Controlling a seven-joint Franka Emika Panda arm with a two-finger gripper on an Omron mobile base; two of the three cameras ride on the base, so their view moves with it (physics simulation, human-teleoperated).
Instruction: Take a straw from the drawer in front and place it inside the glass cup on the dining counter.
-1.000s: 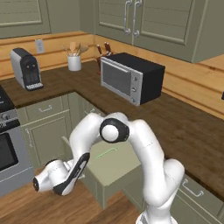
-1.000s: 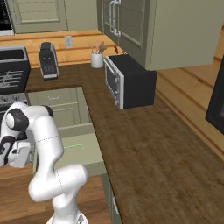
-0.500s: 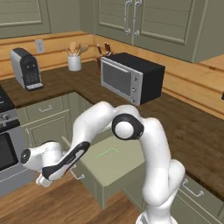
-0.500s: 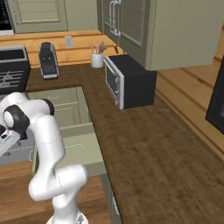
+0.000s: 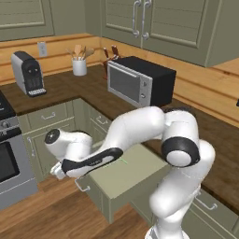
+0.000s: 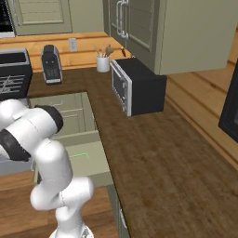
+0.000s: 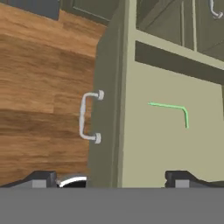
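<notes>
Straw (image 7: pixel 173 108) (bent) mid-floor, open drawer (image 7: pixel 144 168)

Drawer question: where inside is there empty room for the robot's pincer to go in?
The open drawer is mostly bare floor. The bent green straw lies mid-floor, so the wide patch to one side of it is free. Nothing crowds it.

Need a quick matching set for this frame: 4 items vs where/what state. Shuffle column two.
Items:
1. straw
2. drawer
3. microwave
4. coffee machine

States:
A. black box on the worktop, under the wall cabinets
B. pulled open, silver handle facing the floor side
C. lying on the drawer floor, bent
D. on the worktop by a wall outlet

Pairs: 1-C, 2-B, 3-A, 4-D
</notes>
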